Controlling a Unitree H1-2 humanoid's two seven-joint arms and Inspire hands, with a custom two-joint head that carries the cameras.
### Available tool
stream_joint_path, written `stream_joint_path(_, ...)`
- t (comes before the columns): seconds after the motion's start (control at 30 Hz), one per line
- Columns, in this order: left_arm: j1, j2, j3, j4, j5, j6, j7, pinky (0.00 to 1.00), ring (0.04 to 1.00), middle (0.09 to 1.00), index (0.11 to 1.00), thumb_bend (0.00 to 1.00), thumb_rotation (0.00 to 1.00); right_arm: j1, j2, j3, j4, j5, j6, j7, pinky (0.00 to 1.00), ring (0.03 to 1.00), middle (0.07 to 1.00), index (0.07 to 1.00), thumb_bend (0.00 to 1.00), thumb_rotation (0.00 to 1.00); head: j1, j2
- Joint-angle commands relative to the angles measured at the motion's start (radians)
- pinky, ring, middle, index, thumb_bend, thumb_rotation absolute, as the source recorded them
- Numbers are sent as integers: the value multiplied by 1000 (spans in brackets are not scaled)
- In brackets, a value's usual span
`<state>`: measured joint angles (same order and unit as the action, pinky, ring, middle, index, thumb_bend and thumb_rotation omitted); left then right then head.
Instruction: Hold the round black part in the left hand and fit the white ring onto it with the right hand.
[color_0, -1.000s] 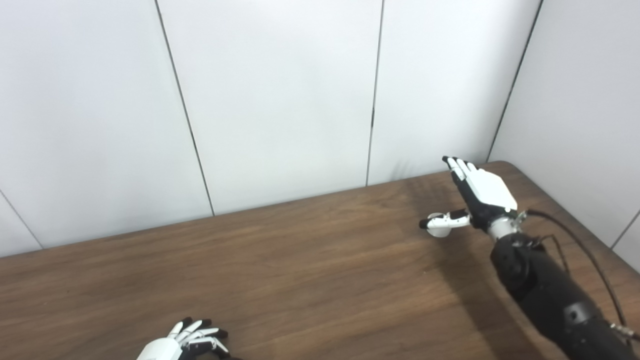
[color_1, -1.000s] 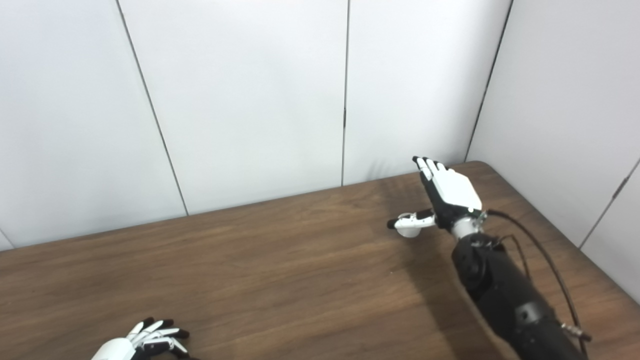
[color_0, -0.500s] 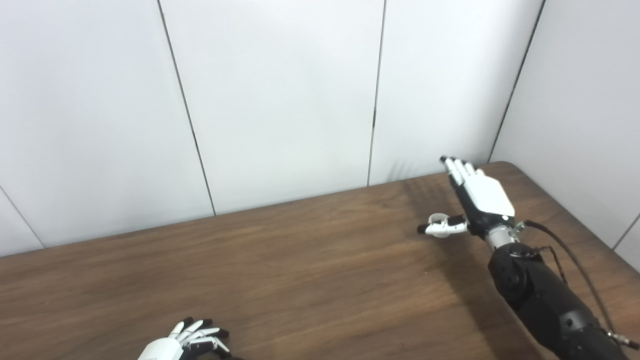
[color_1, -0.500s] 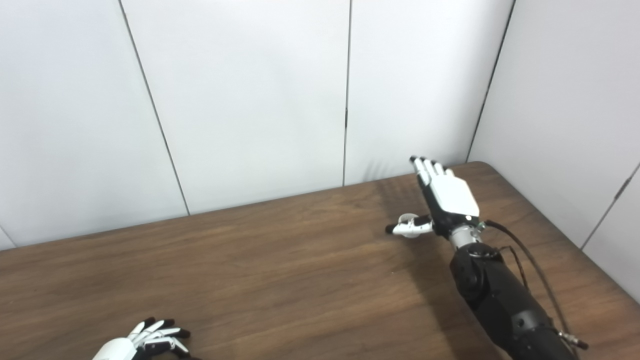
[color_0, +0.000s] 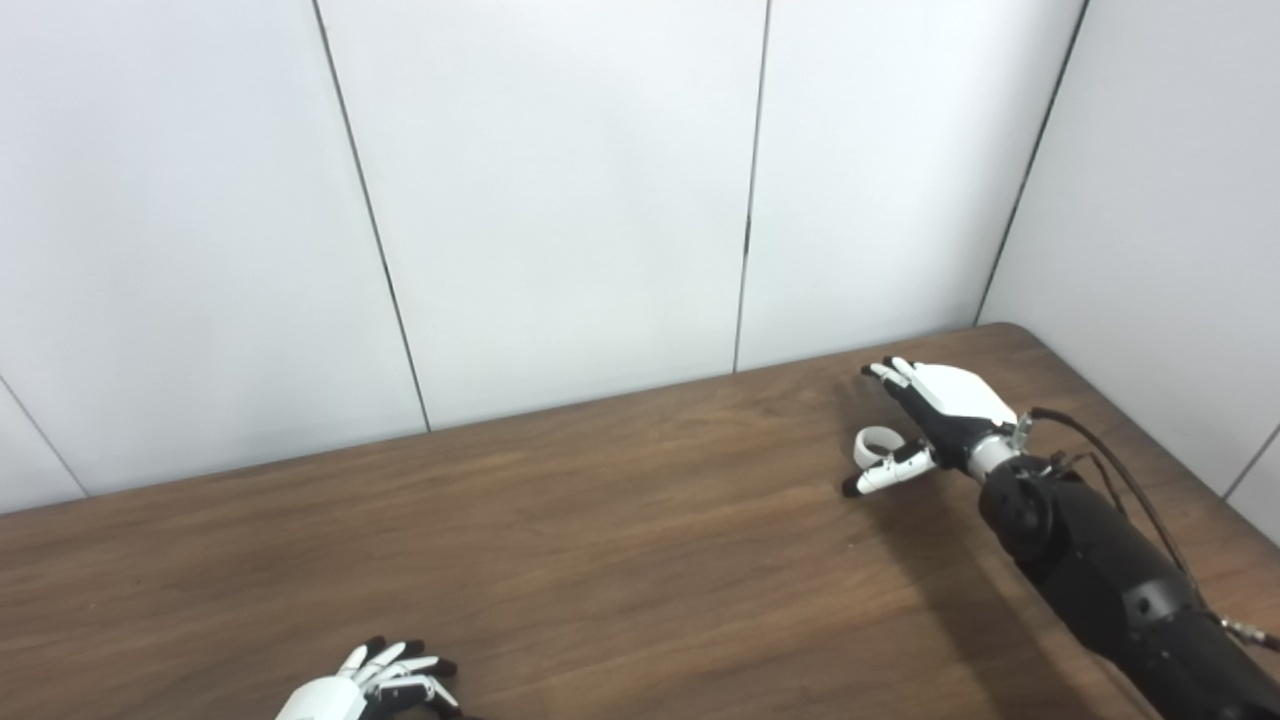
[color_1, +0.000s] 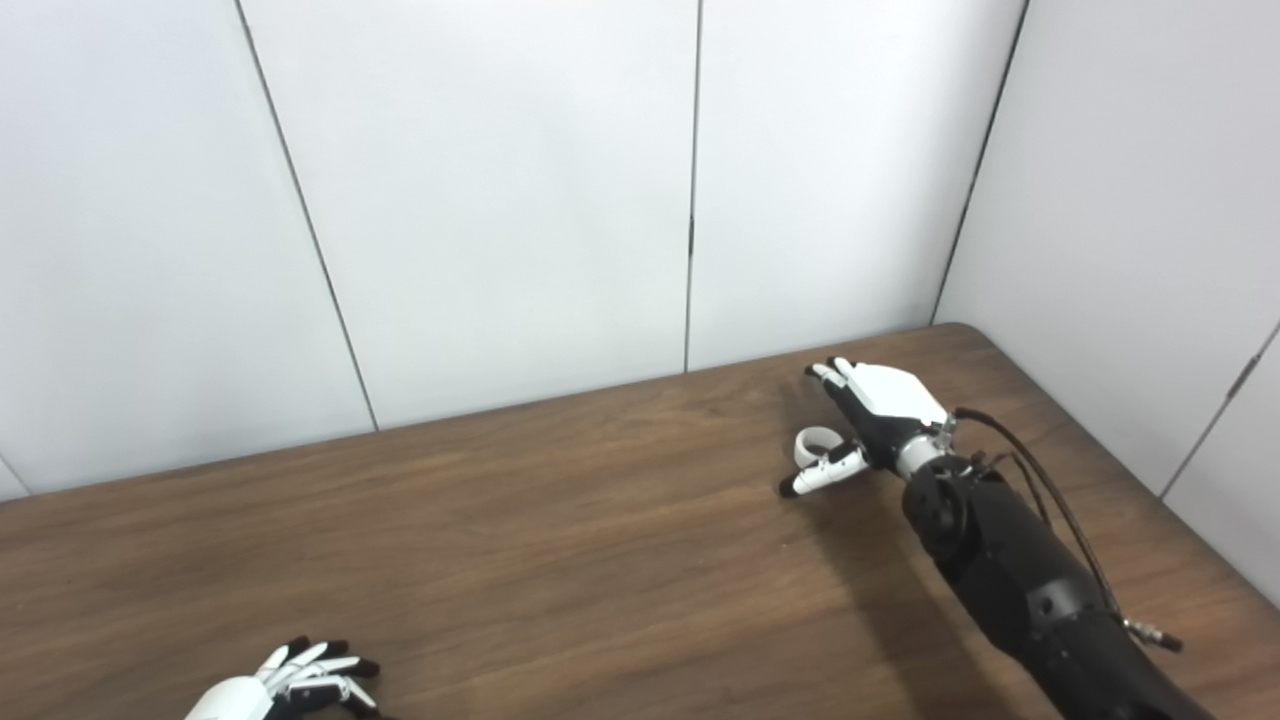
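The white ring (color_0: 876, 441) lies flat on the brown table (color_0: 620, 530) at the far right. My right hand (color_0: 945, 408) hovers low just beside it, open, palm turned down and left. Its thumb (color_0: 885, 474) points out in front of the ring and its fingers (color_0: 885, 375) reach past it behind; nothing is held. My left hand (color_0: 372, 685) shows only partly at the bottom edge, fingers loosely curled. The round black part does not show clearly; whatever the left hand has under it is cut off.
White wall panels (color_0: 560, 200) close off the table's back and right side. The table's far right corner (color_0: 1010, 328) is rounded. A black cable (color_0: 1120, 470) loops from the right wrist along the forearm.
My right hand has dropped and tipped forward toward the table, so its thumb now sits in front of the ring. The ring and my left hand have not moved.
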<state>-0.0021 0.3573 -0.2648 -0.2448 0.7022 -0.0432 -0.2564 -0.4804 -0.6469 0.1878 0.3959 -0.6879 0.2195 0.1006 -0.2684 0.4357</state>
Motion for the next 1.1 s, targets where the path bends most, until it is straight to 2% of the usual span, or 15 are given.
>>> stream_joint_path(0.0,3,12,0,-22,5,6,-10,1000,924,810,481,517,39,-29,-35,0,0,-6,8,11,1000,1000,1000,905,1000,422,0,0)
stream_joint_path(0.2,4,12,2,-26,0,5,-10,1000,923,808,481,518,39,-33,-40,7,3,-9,10,22,1000,1000,1000,897,1000,423,-1,5)
stream_joint_path(0.4,5,14,2,-31,-3,5,-13,1000,924,808,481,517,39,-41,-50,22,-8,-10,33,75,1000,1000,1000,811,988,419,-4,9)
stream_joint_path(0.77,5,16,7,-44,-2,8,-25,1000,921,808,481,517,39,-49,-75,35,-34,13,92,216,1000,1000,1000,810,1000,387,-10,16)
stream_joint_path(1.07,5,19,14,-45,-5,5,-26,1000,914,803,481,517,39,-36,-99,32,-43,30,83,241,1000,1000,1000,804,1000,413,-17,24)
